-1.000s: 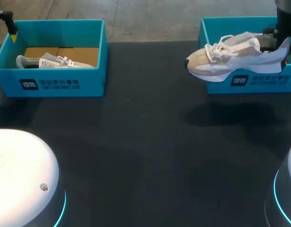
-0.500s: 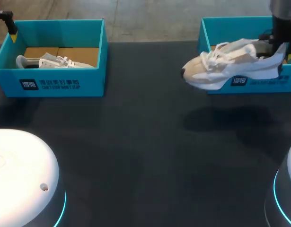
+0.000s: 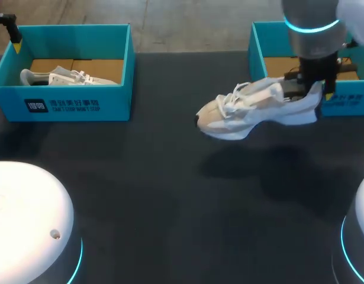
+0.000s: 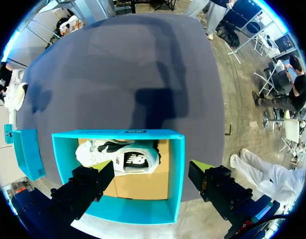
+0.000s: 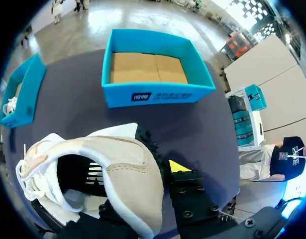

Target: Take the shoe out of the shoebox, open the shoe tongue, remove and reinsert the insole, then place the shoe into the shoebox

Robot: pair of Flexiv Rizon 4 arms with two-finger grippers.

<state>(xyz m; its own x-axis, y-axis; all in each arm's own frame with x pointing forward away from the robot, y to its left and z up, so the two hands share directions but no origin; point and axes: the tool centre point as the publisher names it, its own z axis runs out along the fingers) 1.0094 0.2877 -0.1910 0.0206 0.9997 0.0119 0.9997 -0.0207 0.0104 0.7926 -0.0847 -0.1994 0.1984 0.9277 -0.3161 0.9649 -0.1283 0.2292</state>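
Observation:
A white and beige shoe [image 3: 253, 109] hangs above the black table, toe to the left, just in front of the empty right shoebox [image 3: 257, 41]. My right gripper [image 3: 309, 89] is shut on its heel collar. In the right wrist view the shoe [image 5: 123, 159] sits in the right gripper [image 5: 138, 172], one finger inside the opening and one outside; the empty shoebox [image 5: 157, 94] lies ahead. My left gripper [image 4: 152, 169] is open above the left shoebox [image 4: 175, 174], which holds a second shoe [image 4: 118, 159]. From the head camera it shows at the far left corner [image 3: 15, 36].
The left shoebox [image 3: 75, 103] with the second shoe [image 3: 63, 76] stands at the back left. Two white robot bases [image 3: 28, 225] [image 3: 359, 236] fill the near corners. Dark tabletop lies between the boxes and in front of them.
My right arm has carried the shoe out of the right shoebox, leftward and toward the near side, over the table. The left arm has not moved.

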